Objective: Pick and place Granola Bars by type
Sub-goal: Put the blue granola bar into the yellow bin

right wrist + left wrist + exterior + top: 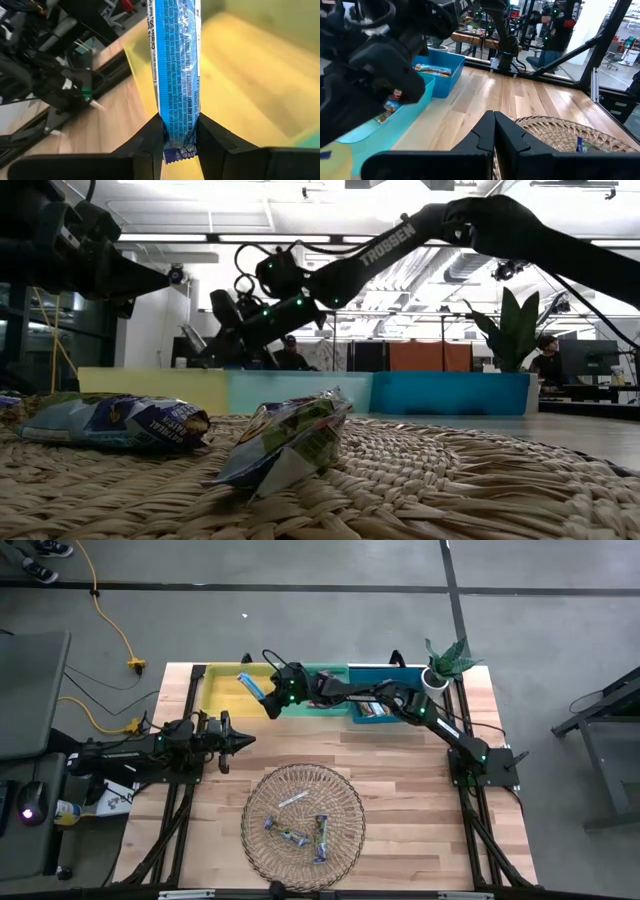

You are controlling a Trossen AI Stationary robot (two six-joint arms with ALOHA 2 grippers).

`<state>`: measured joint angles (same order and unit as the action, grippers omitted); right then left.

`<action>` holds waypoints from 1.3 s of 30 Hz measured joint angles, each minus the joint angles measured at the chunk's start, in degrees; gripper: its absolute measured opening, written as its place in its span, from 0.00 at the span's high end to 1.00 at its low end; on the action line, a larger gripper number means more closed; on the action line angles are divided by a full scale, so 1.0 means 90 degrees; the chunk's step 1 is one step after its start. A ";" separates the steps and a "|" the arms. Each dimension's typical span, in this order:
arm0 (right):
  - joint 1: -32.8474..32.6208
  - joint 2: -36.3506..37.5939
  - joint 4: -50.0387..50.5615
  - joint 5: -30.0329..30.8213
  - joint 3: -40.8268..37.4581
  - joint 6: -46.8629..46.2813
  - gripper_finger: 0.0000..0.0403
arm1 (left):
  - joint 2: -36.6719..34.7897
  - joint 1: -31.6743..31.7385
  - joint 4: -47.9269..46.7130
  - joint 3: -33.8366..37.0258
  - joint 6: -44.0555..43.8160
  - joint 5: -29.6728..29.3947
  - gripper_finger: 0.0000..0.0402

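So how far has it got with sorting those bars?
Partway. Some bars already lie in the blue bin and the green bin. The right hand holds a light blue bar over the yellow bin. Several bars remain in the wicker basket. The left hand waits, shut.

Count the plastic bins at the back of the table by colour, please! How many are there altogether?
Yellow bin: 1
Green bin: 1
Blue bin: 1
Total: 3
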<state>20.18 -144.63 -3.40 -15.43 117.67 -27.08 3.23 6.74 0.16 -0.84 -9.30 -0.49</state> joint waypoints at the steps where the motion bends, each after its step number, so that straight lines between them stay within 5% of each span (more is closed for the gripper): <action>1: -0.0007 -0.0027 0.0006 -0.0006 0.0000 -0.0016 0.80 | 0.0001 0.0000 0.0000 0.0001 0.0000 0.0002 1.00; 25: 0.0013 -0.0062 -0.0130 0.0405 0.0000 -0.0102 0.79 | 0.0000 0.0000 0.0000 0.0000 0.0000 0.0002 1.00; 39: 0.0010 -0.0062 -0.0203 0.0332 0.0000 0.0057 0.65 | 0.0002 0.0000 0.0000 0.0002 0.0001 0.0002 1.00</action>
<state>20.27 -145.18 -5.22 -12.44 117.67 -26.56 3.24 6.74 0.16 -0.82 -9.30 -0.47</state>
